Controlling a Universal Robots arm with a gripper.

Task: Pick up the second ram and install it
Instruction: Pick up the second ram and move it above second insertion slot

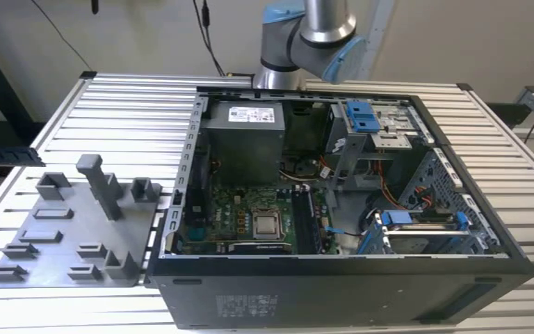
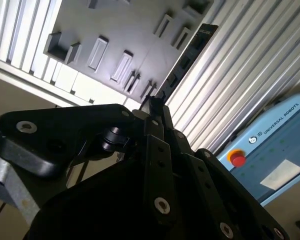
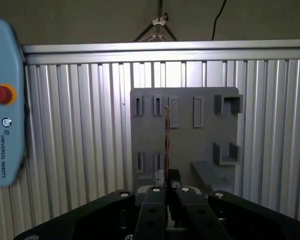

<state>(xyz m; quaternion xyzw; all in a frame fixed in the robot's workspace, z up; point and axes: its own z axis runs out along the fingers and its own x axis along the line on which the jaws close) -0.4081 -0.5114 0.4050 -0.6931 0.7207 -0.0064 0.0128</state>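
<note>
Holding second ram (image 2: 183, 62) in gripper (image 2: 152, 102), pinched near its middle, pointing toward grey fixture plate (image 3: 200, 145) on slatted table (image 3: 80, 150). Best: firm pinch, no twist, wide berth of posts (image 1: 100, 182).

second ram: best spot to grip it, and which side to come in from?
Pinch the two flat faces near the middle, coming in from above, square to its length. The second ram is a thin flat stick, edge-on in the first wrist view; the claw holds it that way.
</note>
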